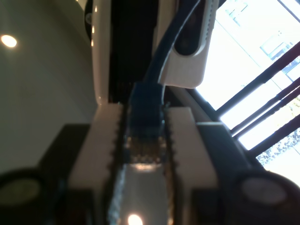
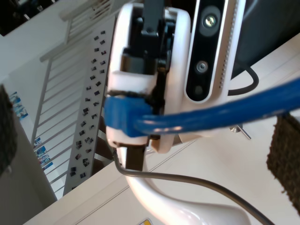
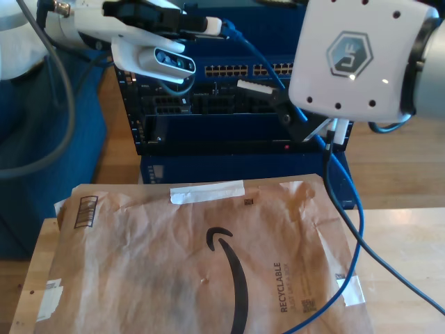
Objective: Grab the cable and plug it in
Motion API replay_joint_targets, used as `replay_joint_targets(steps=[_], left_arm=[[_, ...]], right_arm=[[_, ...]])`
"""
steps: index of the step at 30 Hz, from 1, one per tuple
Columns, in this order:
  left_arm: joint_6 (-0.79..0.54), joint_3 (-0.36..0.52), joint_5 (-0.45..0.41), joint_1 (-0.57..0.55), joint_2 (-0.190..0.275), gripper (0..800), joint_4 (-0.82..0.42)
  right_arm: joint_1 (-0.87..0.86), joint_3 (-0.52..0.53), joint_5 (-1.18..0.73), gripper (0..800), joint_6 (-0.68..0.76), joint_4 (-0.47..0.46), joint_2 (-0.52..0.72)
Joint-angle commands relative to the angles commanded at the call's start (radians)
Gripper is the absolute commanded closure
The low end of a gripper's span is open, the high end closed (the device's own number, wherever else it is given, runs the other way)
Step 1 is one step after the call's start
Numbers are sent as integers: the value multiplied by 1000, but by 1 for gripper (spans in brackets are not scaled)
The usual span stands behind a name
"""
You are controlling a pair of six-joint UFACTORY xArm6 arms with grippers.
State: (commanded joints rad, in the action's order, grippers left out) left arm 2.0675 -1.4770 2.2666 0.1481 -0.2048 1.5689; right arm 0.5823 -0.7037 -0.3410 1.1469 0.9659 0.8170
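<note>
— What are you standing over?

— A pale wooden surface (image 3: 407,243), you'll see it at the exterior view's right, mostly covered by a creased brown paper mailer (image 3: 174,257) with strips of white tape. Beyond it, at the far side, is a blue and black network switch (image 3: 236,104) with rows of small square ports (image 3: 229,69).

— And the cable?

— The cable (image 3: 358,229) is thin, bright blue and round. It rises from the mailer's near right edge, passes my second gripper (image 3: 316,129) and runs up to my first gripper (image 3: 221,26) at the exterior view's upper left, in front of the switch.

— How are the jaws?

— Look at the first wrist view: my first gripper (image 1: 143,112) has its white, toothed jaws pinching the cable (image 1: 161,51) at its clear plug (image 1: 143,150) and blue boot. That view also gives you a ceiling with round lights and a bright window.

— And the other one?

— The second wrist view shows the cable (image 2: 211,115) crossing just above a dark, rough-textured pad (image 2: 286,159). Those jaws are wide open and don't grip it yet
</note>
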Motion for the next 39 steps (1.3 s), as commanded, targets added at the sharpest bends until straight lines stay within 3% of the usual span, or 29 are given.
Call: replay_joint_targets(steps=[5,17,23,39], left_arm=[[-2,0,0,0,0,766,-2],[-2,-8,2,-2,-9,764,-3],[-2,-8,2,-2,-9,764,-3],[-2,-12,9,-3,-8,764,-3]], right_arm=[[8,-17,14,98,0,0,-11],[29,-18,48,358,6,2,-25],[43,-18,58,426,6,2,-34],[44,-14,75,483,6,3,-38]])
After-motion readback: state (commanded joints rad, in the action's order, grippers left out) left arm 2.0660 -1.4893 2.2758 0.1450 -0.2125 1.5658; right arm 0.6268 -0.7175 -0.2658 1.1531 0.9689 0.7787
